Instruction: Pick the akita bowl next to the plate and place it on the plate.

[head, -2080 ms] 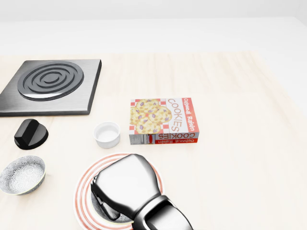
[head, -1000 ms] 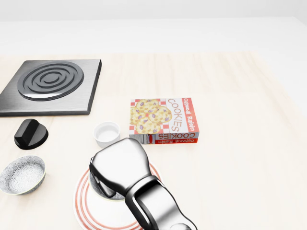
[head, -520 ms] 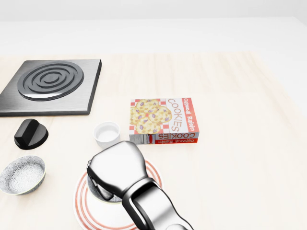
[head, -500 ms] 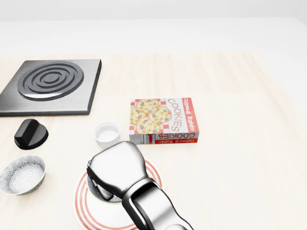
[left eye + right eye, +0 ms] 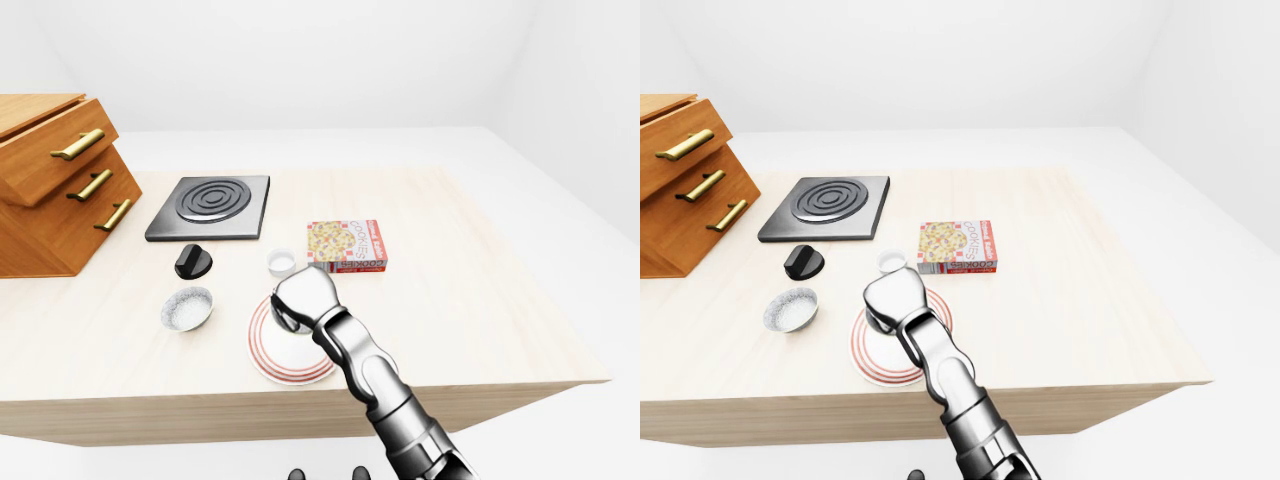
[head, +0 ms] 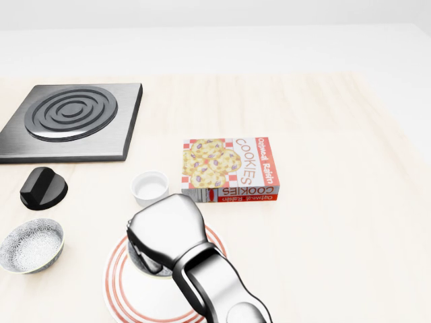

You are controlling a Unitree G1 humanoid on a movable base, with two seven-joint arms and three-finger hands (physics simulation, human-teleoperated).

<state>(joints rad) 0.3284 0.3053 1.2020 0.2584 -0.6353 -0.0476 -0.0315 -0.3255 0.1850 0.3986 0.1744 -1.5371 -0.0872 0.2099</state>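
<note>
Setting the dark bowl (image 6: 141, 260) onto the striped plate (image 6: 133, 300)
Right hand (image 6: 167, 232) covers the bowl over the plate's upper part; whether its fingers clasp the bowl I cannot tell. Best to lower straight, nudge toward the centre, loosen gently, and stay clear of the white cup (image 6: 149, 188)

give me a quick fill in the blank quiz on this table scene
The robot's right hand holds a dark bowl over the red-ringed white ____.
The red and white cardboard box is printed with the word ____.
In the head view, the grey patterned bowl lies to the plate's ____.
The wooden drawer cabinet shows ____ brass handles.
Missing words: plate, cookies, left, three.
</note>
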